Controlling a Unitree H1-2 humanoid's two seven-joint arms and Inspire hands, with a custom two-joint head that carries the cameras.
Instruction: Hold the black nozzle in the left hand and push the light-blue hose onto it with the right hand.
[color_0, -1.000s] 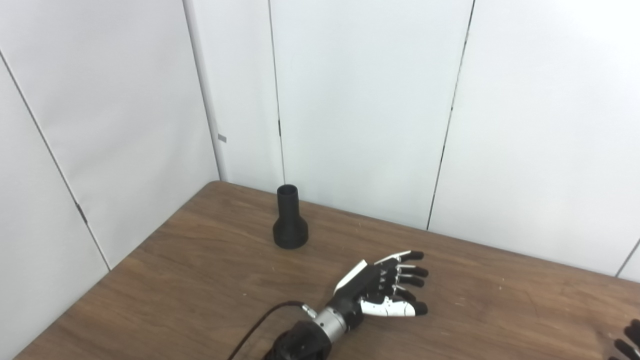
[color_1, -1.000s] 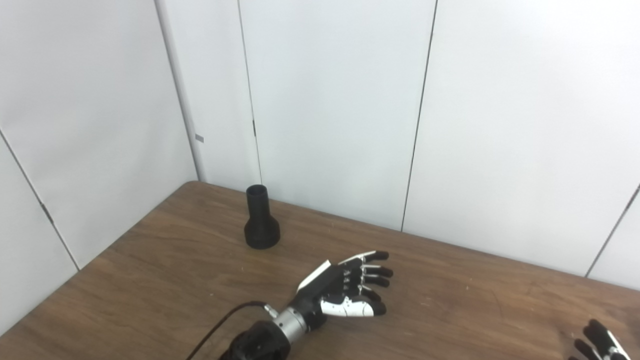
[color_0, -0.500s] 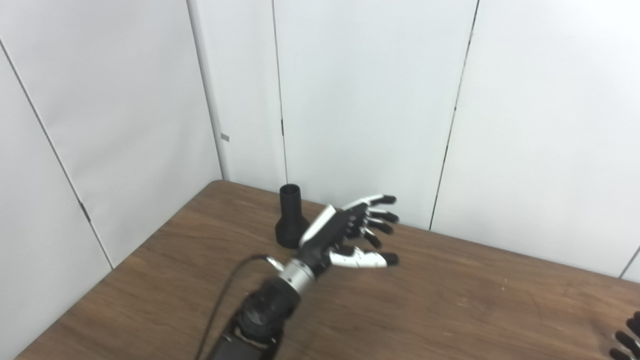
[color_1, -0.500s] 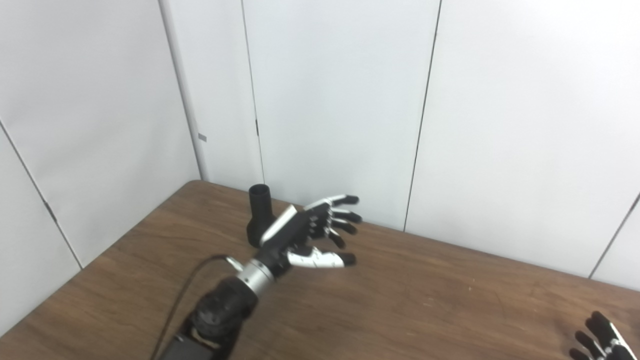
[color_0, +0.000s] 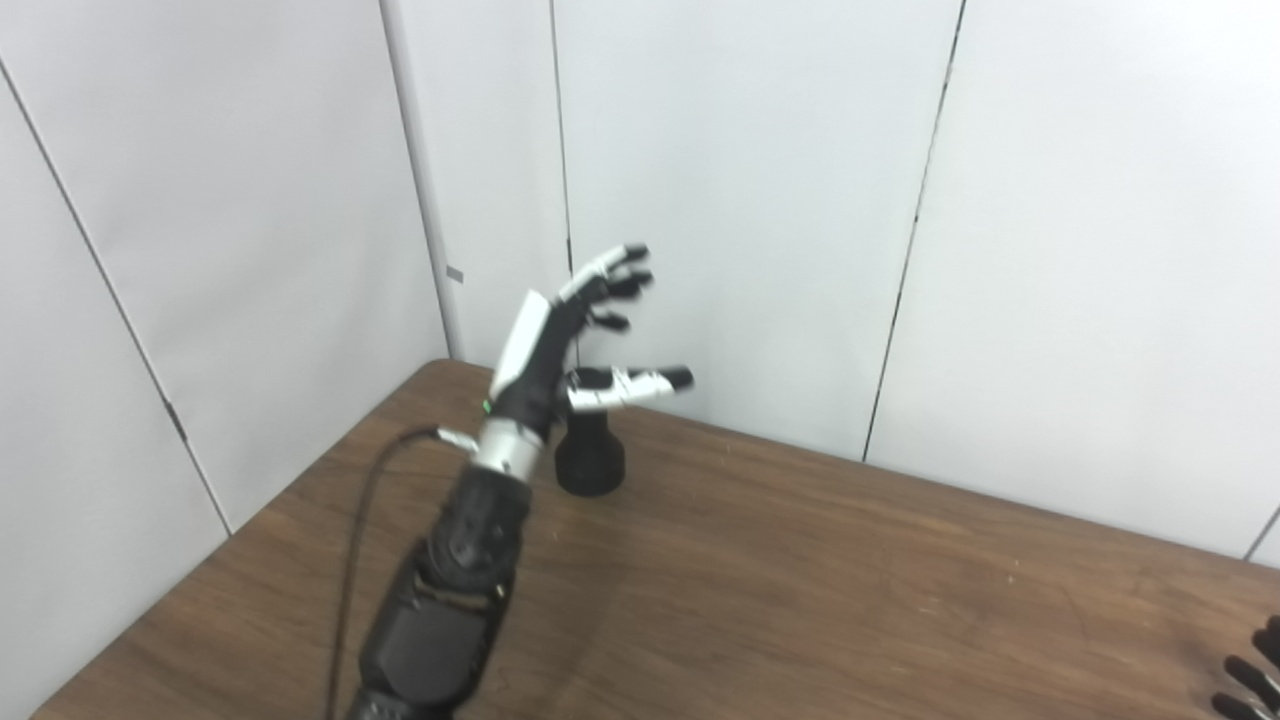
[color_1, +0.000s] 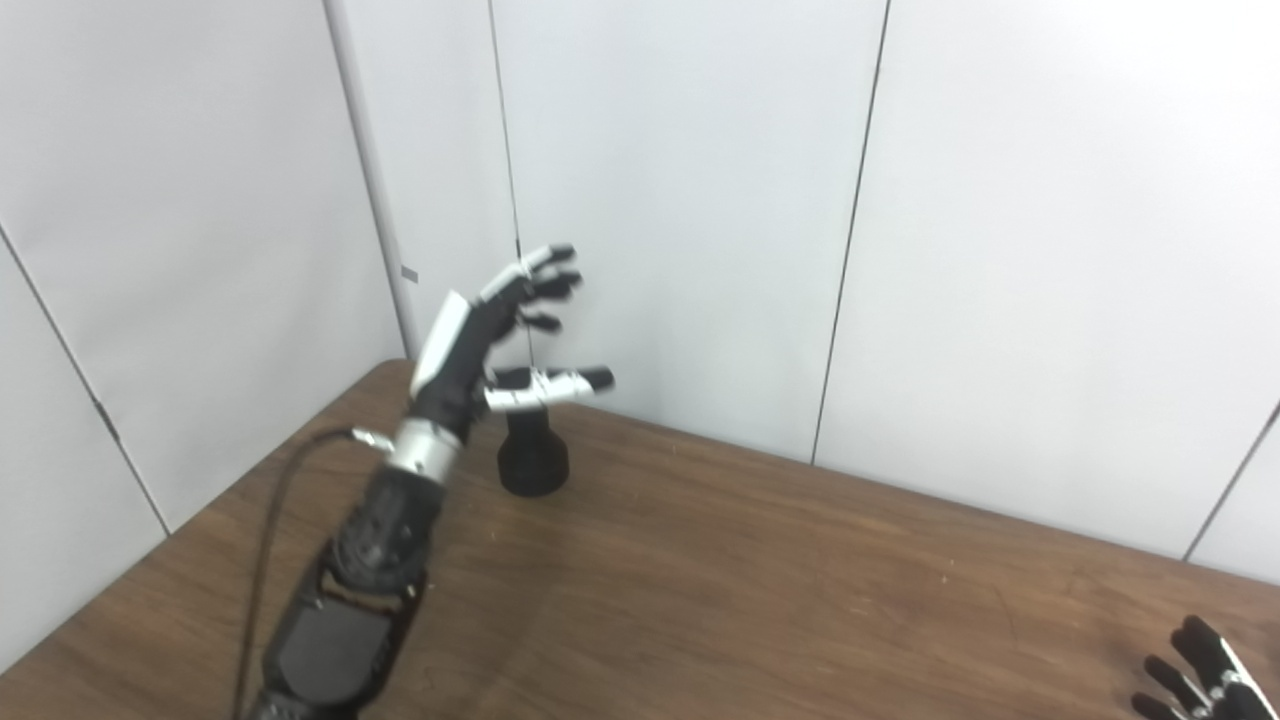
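Black nozzle (color_0: 590, 462) upright on table (color_0: 800, 580); left hand (color_0: 560, 340) spread wide above (empty); no writing legible.

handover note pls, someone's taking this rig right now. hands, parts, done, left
Left hand: open, raised above the black nozzle, not touching it as far as the views show.
Right hand: only its fingers show at the bottom right corner, spread apart, holding nothing visible.
Nozzle: upright on the table, near the far left corner.
Light-blue hose: not in view.
Done: nothing grasped.
Left: grip nozzle, find hose, push it on.
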